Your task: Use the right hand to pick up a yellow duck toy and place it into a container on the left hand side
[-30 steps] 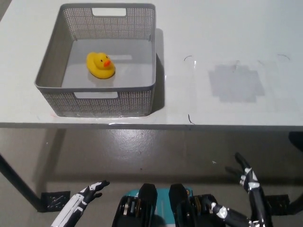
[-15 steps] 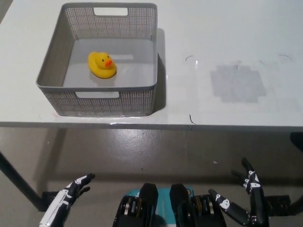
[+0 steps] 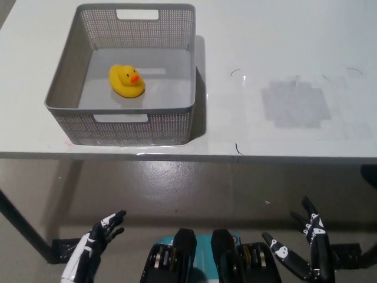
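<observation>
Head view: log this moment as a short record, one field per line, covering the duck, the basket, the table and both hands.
duck: yellow duck toy sits upright on the basket floor, orange beak toward picture right
basket: grey mesh basket on the table's left part, near the front edge
table: white table, faint grey patch at right
left hand: white left hand low at lower left, below the table edge, open, holding nothing
right hand: black right hand low at lower right, open, holding nothing
task state: duck lies in the basket
</observation>
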Tool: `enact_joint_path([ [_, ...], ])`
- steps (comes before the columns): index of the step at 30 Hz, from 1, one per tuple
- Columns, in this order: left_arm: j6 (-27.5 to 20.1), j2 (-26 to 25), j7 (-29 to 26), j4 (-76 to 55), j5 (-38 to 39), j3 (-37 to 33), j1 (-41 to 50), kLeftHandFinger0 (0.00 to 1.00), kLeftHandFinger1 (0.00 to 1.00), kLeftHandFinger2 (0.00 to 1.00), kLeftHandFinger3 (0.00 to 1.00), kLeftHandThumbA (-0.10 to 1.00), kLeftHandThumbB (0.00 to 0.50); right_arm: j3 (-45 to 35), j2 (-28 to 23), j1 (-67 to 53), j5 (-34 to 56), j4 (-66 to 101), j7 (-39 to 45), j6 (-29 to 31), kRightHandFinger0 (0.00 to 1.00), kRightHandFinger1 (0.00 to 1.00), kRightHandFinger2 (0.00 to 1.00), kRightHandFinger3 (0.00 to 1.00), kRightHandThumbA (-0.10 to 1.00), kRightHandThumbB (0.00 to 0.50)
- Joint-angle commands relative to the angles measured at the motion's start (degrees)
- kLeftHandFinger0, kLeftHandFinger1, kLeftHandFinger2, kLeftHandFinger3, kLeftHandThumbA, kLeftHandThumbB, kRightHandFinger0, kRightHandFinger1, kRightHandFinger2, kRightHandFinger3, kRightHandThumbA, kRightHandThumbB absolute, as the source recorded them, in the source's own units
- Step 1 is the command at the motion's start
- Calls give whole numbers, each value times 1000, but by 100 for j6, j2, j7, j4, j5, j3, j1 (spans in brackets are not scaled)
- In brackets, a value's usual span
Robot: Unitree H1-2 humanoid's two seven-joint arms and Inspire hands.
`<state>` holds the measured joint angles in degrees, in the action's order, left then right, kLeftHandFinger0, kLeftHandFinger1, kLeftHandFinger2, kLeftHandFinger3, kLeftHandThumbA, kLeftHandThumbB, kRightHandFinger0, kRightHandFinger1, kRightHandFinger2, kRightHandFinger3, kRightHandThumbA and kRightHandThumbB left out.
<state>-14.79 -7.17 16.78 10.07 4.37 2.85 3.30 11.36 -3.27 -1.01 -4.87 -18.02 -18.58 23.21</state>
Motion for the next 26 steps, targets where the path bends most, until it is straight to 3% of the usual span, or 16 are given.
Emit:
enact_joint_path([
  [1, -343, 44, -182, -66, 151, 70, -4, 1000, 1000, 1000, 1000, 1000, 347, 19, 35, 159, 241, -4, 281, 372, 766, 878, 1000, 1000, 997, 249],
  [3, -449, 26, -168, 7, 109, 74, -17, 1000, 1000, 1000, 1000, 1000, 330, 85, -27, 181, 243, -35, 427, 372, 819, 920, 1000, 1000, 1000, 242],
  [6, -393, 6, -175, -35, 120, 91, -37, 1000, 1000, 1000, 1000, 1000, 295, 260, -177, 249, 116, -158, 552, 372, 1000, 1000, 1000, 1000, 1000, 316],
  [8, -339, -3, -169, -76, 148, 91, -44, 1000, 1000, 1000, 1000, 1000, 283, 314, -220, 284, 137, -209, 666, 372, 1000, 1000, 1000, 1000, 1000, 350],
  [11, -331, -34, -141, -46, 173, 81, -71, 1000, 1000, 1000, 1000, 1000, 275, 428, -295, 308, 98, -243, 740, 372, 1000, 1000, 1000, 1000, 1000, 361],
  [15, -346, -59, -152, -5, 166, 79, -108, 1000, 1000, 1000, 1000, 1000, 306, 437, -303, 298, 164, -250, 850, 372, 1000, 1000, 1000, 1000, 1000, 361],
  [20, -277, -83, -164, -52, 152, 53, -111, 1000, 1000, 1000, 1000, 1000, 296, 413, -299, 304, 158, -266, 894, 372, 1000, 1000, 1000, 1000, 1000, 368],
  [26, -308, -99, -145, -40, 160, 37, -69, 1000, 1000, 1000, 1000, 1000, 323, 383, -276, 228, 207, -209, 982, 372, 1000, 1000, 1000, 1000, 1000, 363],
])
